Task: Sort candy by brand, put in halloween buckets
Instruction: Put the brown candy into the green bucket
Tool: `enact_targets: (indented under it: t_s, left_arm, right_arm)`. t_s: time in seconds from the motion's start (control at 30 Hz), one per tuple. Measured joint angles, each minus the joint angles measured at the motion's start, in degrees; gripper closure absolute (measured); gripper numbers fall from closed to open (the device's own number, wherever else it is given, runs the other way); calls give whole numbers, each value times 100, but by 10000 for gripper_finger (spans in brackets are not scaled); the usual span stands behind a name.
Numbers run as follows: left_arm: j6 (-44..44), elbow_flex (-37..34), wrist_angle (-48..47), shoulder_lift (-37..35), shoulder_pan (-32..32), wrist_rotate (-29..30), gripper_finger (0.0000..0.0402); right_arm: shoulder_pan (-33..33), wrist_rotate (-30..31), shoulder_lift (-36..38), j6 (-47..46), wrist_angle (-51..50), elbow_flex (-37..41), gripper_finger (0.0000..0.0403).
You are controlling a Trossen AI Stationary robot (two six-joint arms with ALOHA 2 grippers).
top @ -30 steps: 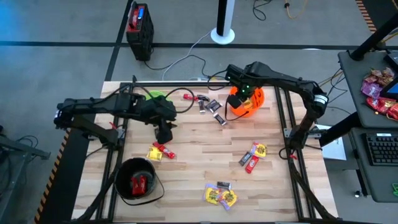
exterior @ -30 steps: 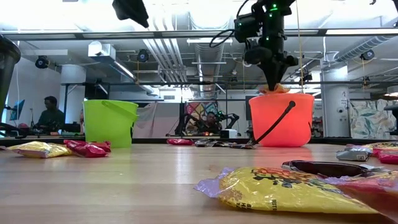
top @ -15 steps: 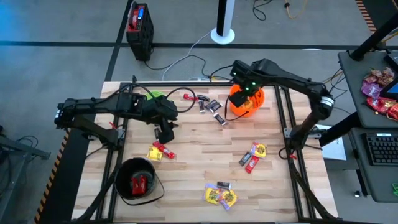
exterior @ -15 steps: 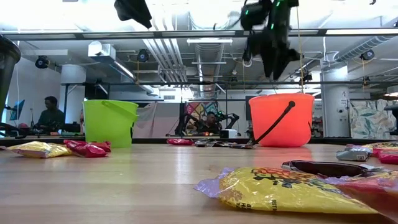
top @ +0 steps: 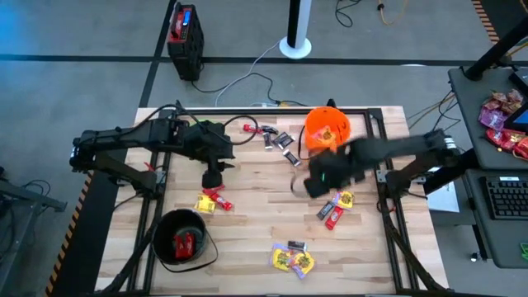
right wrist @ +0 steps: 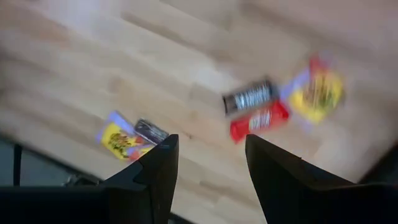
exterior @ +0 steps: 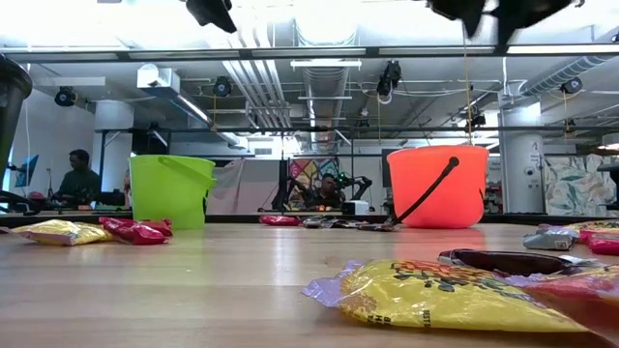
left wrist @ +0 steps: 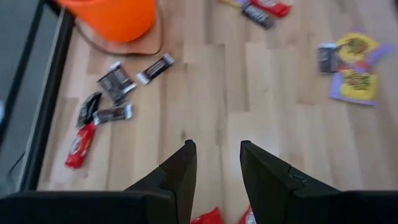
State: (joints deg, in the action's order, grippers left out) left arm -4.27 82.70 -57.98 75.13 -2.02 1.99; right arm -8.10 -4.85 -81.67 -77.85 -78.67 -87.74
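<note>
Overhead: wooden surface (top: 256, 206) strewn with candy in small clusters. Dark and red wrappers near the far edge (top: 276, 140), beside the orange bucket (top: 327, 130); a red-and-yellow pair (top: 211, 200) just below the left gripper (top: 213, 176); a mixed red, dark and yellow group (top: 337, 206) beneath the right gripper (top: 318, 177); yellow and dark pieces (top: 293, 257) near the front edge. Black bucket (top: 181, 239) at the front left, one red wrapper inside. Green bucket (exterior: 172, 190) plain in the table-level view, overhead mostly covered by the left arm.

Left jaws parted a moderate gap and empty, poised over the red-and-yellow pair, red corners showing between the fingertips (left wrist: 186, 163). Right jaws spread wider, also empty, above the mixed group, with a red bar (right wrist: 259, 121) and dark bar (right wrist: 249, 98) ahead.

Handling, as judged: light, thin, crinkly foil; slippery and apt to slide or fold. Best pinched across the short width at mid-length, jaws pressed close to the wood.

Limits: right arm smeared by motion overhead; brand print unreadable throughout; orange bucket's contents visible but indistinct; both grippers cut off at the top edge of the table-level view.
</note>
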Motion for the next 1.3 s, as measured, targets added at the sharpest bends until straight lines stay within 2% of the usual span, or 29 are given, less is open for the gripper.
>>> enact_targets:
  t_s: [0.13,0.3,0.5,0.67,0.97,1.17,1.3]
  left_arm:
    - [-41,0,199,-96,7,-12,294]
    - [-172,0,658,-113,4,-8,294]
    - [-276,0,748,-102,4,-10,294]
    - [-276,0,452,-102,4,-10,294]
    - [-281,0,511,-93,4,-8,294]
    - [-342,0,647,-20,0,-8,294]
    - [-347,0,659,94,-13,-6,294]
  right_arm:
    - [-666,69,-453,-1944,9,329,225]
    - [-841,84,-1024,-2913,199,865,225]
    - [-599,-17,-1219,-2901,2012,2031,225]
    - [-485,-110,-971,-3144,3174,3013,225]
    - [-485,-117,-603,-3509,3246,3595,225]
    - [-480,-122,-647,-3530,4137,4060,225]
    - [-453,-27,-714,-2950,4493,4148,225]
